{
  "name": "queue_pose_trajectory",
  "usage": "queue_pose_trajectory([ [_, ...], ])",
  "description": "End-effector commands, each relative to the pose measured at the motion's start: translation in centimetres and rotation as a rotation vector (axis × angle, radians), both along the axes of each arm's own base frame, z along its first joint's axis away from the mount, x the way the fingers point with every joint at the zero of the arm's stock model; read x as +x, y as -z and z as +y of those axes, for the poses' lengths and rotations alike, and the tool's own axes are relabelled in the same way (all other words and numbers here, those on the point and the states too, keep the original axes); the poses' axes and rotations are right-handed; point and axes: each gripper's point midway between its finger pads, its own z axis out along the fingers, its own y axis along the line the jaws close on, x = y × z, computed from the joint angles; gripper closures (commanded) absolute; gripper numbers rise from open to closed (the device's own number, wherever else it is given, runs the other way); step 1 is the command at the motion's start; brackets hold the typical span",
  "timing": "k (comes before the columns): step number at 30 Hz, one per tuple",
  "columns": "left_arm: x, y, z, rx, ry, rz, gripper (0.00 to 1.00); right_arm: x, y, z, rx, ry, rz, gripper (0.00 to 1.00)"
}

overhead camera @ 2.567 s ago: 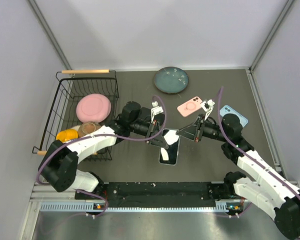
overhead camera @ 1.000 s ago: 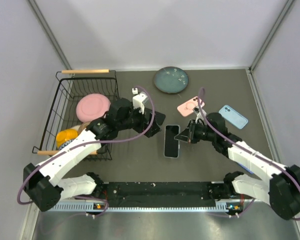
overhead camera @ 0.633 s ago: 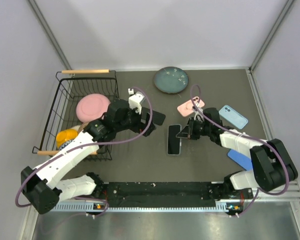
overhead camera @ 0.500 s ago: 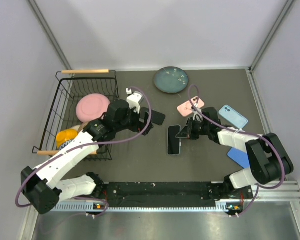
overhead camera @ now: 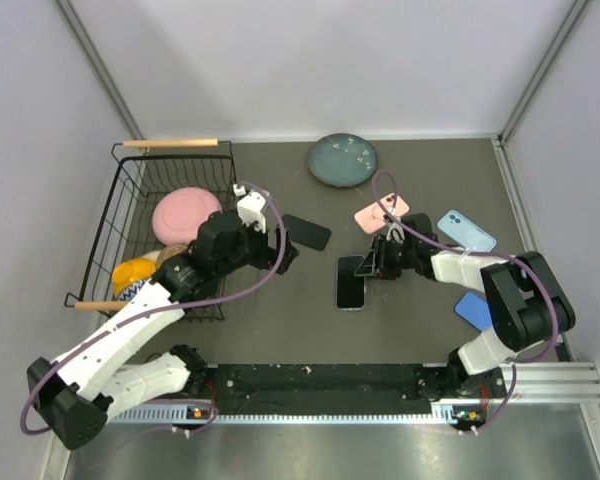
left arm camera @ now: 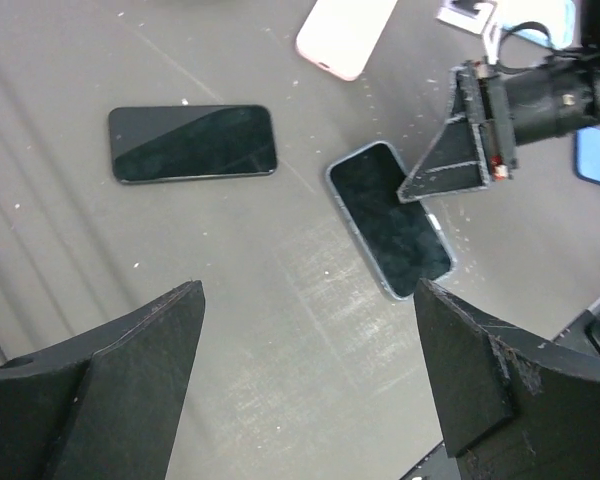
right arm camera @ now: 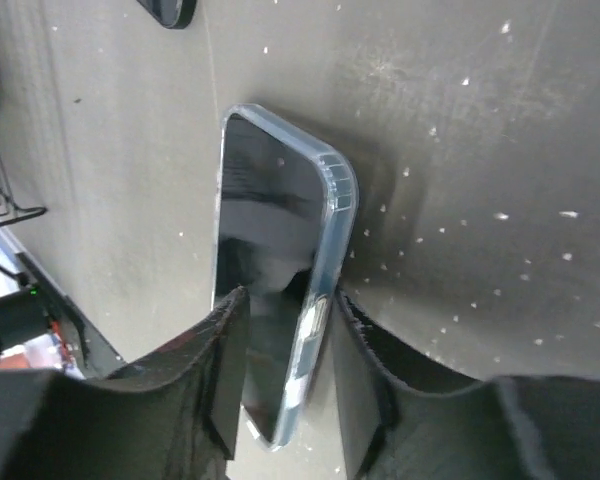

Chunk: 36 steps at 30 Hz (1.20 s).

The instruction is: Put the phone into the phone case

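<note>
The phone [right arm camera: 260, 230] lies face up inside the phone case [right arm camera: 338, 185], at the centre of the overhead view and in the left half of the right wrist view. The top corner looks seated. The lower end is hidden behind the fingers, so full seating cannot be confirmed. The right gripper [right arm camera: 292, 292] straddles the long side wall of the case with its jaws narrowly apart. One finger sits over the glass and the other against the outer face of the wall, with no pinch evident. The left gripper [left arm camera: 308, 310] hangs above with its jaws spread wide, holding nothing. Hazards:

- Any sideways pull may peel the wall off the phone edge and pop a corner loose, because the case appears to be soft, translucent, blue-tinted plastic with rounded corners and a raised lip.
- The table [right arm camera: 480, 120] is a dark matte sheet flecked with white specks. The case may slide or turn on it instead of resisting, and nothing braces the assembly.
- The screen is glossy black glass, and a hard wedge-shaped finger closing on it could skid or mark it.
- A second phone [left arm camera: 193, 143], bare, flat and black, lies near the cased one, toward the upper left of the left wrist view. A swept case could strike it.
</note>
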Motion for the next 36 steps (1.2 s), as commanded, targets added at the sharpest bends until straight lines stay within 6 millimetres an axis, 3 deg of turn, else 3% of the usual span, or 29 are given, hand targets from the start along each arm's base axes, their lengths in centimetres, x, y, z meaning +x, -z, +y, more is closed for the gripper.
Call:
queue_pose_trajectory([
  [1, -1.0, -2.1, -1.2, -0.094, 0.086, -0.090, 0.10, 2.8, -3.1, -1.3, -0.083, 0.051, -0.121, 0.59],
  [6, -0.9, -1.5, -1.0, -0.095, 0.068, -0.085, 0.10, 2.8, -4.2, -2.7, -0.165, 0.092, -0.117, 0.57],
  [10, -1.0, -0.7, -1.3, -0.086, 0.072, -0.078, 0.11, 4.0, -5.9, -4.0, -0.236, 0.155, -0.157, 0.57],
  [16, -1.3, -1.4, -1.7, -0.126, 0.093, -0.116, 0.13, 5.0, -6.6, -3.1, -0.209, 0.127, -0.156, 0.73],
  [19, -1.7, -1.4, -1.9, -0.146, 0.109, -0.117, 0.13, 7.3, -7.3, -6.5, -0.319, 0.251, -0.169, 0.72],
  [22, -1.8, -0.7, -2.6, -0.142, 0.133, -0.072, 0.10, 10.4, -8.9, -11.5, -0.411, 0.432, -0.180, 0.55],
  [23, -2.2, -0.6, -3.1, -0.145, 0.160, -0.048, 0.10, 10.3, -8.8, -12.7, -0.441, 0.459, -0.146, 0.50],
  [25, -2.4, -0.7, -3.6, -0.157, 0.182, -0.032, 0.10, 12.0, -9.9, -16.3, -0.510, 0.579, -0.152, 0.46],
  [27, -2.6, -1.3, -3.5, -0.171, 0.183, -0.048, 0.10, 12.5, -9.0, -18.5, -0.571, 0.635, -0.103, 0.42],
  [28, -2.5, -1.5, -3.3, -0.172, 0.178, -0.056, 0.10, 13.4, -9.9, -20.2, -0.594, 0.696, -0.110, 0.42],
  [29, -2.6, -1.8, -3.1, -0.175, 0.173, -0.065, 0.10, 13.8, -8.9, -20.9, -0.616, 0.705, -0.081, 0.42],
  [32, -2.7, -2.3, -2.8, -0.191, 0.159, -0.079, 0.09, 15.3, -9.1, -22.7, -0.655, 0.721, -0.077, 0.43],
  [36, -2.9, -2.5, -2.7, -0.193, 0.162, -0.081, 0.09, 17.1, -8.0, -24.2, -0.817, 0.540, -0.118, 0.45],
])
